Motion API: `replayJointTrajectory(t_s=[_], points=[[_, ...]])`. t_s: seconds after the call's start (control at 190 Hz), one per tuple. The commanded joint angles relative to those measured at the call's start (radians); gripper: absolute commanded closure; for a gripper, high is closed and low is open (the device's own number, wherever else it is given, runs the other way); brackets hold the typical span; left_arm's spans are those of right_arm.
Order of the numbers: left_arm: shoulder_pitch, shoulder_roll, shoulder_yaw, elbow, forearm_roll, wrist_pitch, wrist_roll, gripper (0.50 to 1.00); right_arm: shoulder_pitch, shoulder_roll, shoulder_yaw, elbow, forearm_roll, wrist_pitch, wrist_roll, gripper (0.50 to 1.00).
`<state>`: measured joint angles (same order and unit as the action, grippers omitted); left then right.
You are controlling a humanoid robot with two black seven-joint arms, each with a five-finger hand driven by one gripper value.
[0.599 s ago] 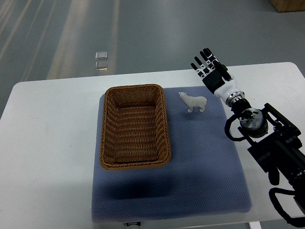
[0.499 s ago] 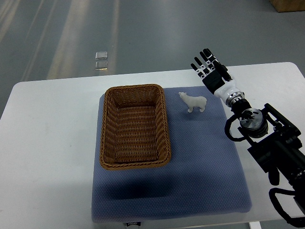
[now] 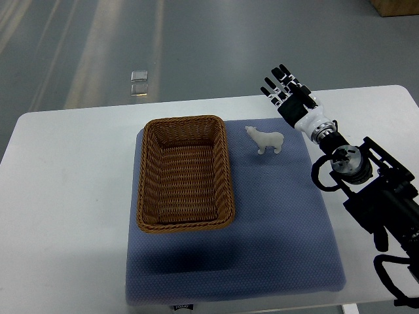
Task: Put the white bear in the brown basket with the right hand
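Right black robot hand (image 3: 286,91) hovers with spread fingers behind small white bear figurine (image 3: 266,139), ready for grasping, beside brown woven basket (image 3: 185,173)

The white bear (image 3: 266,140) is being left standing beside the brown basket (image 3: 185,173), the right hand (image 3: 291,99) being held spread nearby

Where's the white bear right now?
In the top view, the white bear stands on the blue mat, just right of the brown basket and below-left of the open right robot hand, untouched.
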<state>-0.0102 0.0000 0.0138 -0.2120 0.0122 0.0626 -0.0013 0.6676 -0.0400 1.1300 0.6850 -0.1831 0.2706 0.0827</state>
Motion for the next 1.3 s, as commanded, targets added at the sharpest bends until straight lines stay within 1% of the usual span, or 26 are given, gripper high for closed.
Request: replayJointTrajectory(t_s=[0.0,0.11,0.158,0.21,0.215,0.236,0.278,0.362,0.462,0.525,0.578,0.646,0.698,0.74,0.872,0.924,0.998,1.077,1.218,1.297], points=[[-0.001,0.0,0.0,-0.006,0.0,0.0,0.0,0.5,0.064,-0.04,-0.067,0.004,-0.157,0.002,-0.003,0.556],[-0.001,0.0,0.002,-0.006,0.0,-0.001,0.0,0.5,0.148,-0.101,-0.223,0.005,-0.388,0.009,-0.014,0.556],[-0.002,0.0,0.002,-0.006,0.0,-0.001,0.0,0.5,0.205,-0.119,-0.326,0.01,-0.495,0.012,-0.05,0.556],[-0.002,0.0,0.002,-0.006,0.0,-0.001,0.0,0.5,0.205,-0.119,-0.326,0.01,-0.495,0.012,-0.05,0.556],[-0.004,0.0,0.002,-0.006,0.0,-0.006,0.0,0.5,0.264,-0.142,-0.437,0.01,-0.591,0.015,-0.107,0.556],[-0.005,0.0,0.002,-0.006,0.0,-0.007,0.0,0.5,0.29,-0.155,-0.482,0.01,-0.627,0.012,-0.126,0.556],[-0.005,0.0,0.0,-0.006,0.0,-0.012,0.0,0.5,0.342,-0.179,-0.565,0.01,-0.677,0.015,-0.146,0.556],[-0.005,0.0,0.002,-0.006,0.002,-0.015,0.0,0.5,0.446,-0.215,-0.723,0.01,-0.747,0.03,-0.156,0.556],[-0.005,0.0,0.002,-0.007,0.002,-0.015,0.0,0.5,0.625,-0.256,-1.01,0.015,-0.823,0.088,-0.184,0.556],[-0.005,0.0,0.002,-0.007,0.002,-0.015,0.0,0.5,0.727,-0.271,-1.142,0.031,-0.828,0.116,-0.202,0.556],[-0.005,0.0,0.002,-0.007,0.002,-0.015,0.0,0.5,0.8,-0.284,-1.211,0.048,-0.823,0.15,-0.224,0.556],[-0.007,0.0,0.003,-0.007,0.002,-0.015,0.0,0.5,0.854,-0.291,-1.237,0.064,-0.814,0.194,-0.239,0.556],[-0.007,0.0,0.002,-0.009,0.002,-0.015,0.0,0.5,0.871,-0.297,-1.239,0.087,-0.808,0.225,-0.239,0.556],[-0.007,0.0,0.002,-0.01,0.003,-0.015,0.0,0.5,0.874,-0.307,-1.237,0.11,-0.797,0.233,-0.241,0.556],[-0.008,0.0,0.002,-0.012,0.005,-0.017,0.0,0.5,0.86,-0.31,-1.24,0.168,-0.696,0.236,-0.241,0.556],[-0.01,0.0,0.002,-0.014,0.003,-0.017,0.0,0.5,0.843,-0.308,-1.242,0.176,-0.673,0.233,-0.239,0.556],[-0.011,0.0,0.002,-0.024,0.002,-0.017,0.0,0.5,0.799,-0.3,-1.242,0.174,-0.673,0.219,-0.239,0.556],[-0.011,0.0,0.003,-0.026,0.002,-0.017,0.0,0.5,0.768,-0.299,-1.248,0.171,-0.676,0.176,-0.235,0.56],[-0.011,0.0,0.003,-0.026,0.002,-0.017,0.0,0.5,0.71,-0.296,-1.25,0.168,-0.694,0.134,-0.23,0.564],[-0.011,0.0,0.003,-0.027,0.002,-0.017,0.0,0.5,0.681,-0.284,-1.248,0.162,-0.71,0.087,-0.228,0.574]])
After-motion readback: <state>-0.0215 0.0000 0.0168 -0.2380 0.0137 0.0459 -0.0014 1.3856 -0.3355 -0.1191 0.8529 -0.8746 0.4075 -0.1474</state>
